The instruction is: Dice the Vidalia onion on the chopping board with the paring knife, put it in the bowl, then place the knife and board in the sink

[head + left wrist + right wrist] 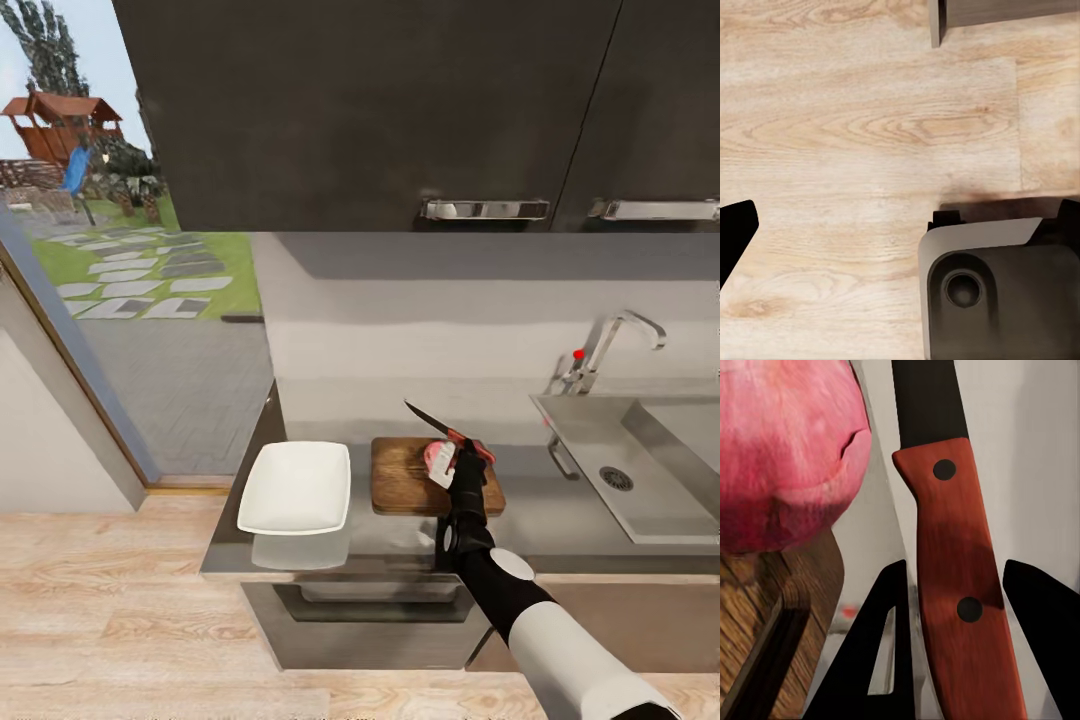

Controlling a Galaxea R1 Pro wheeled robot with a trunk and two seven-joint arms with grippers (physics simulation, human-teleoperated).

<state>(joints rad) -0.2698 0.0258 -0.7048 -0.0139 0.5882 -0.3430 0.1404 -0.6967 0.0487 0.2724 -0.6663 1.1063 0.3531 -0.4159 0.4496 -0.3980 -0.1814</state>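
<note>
Vidalia onion (437, 457), pinkish-red, sits whole on the right half of the chopping board (405, 478), with the right end effector (462, 452) just beside it, reaching in from the front of the bench (560, 510). Right end effector closed on the red handle of the paring knife (432, 421); dark blade points up and away toward the back wall, tilted to the left, above the board. Right wrist view: handle (960, 585) with two dark rivets runs between the two black fingers (881, 652), onion (784, 450) close alongside, board edge (787, 607) under it. Bowl (297, 487), white and square with rounded corners, stands just left of the board, not touching, near the bench's left end. Sink (650, 470) set into the bench well to the right, round drain visible, chrome tap (615, 345) with red knob behind it. Dark wall cabinets (400, 110) overhead. Left wrist view looks down on pale wooden floor (870, 127) and part of the robot's dark base (1005, 292); one black finger (735, 232) at each side edge of the frame, left end effector open.
</note>
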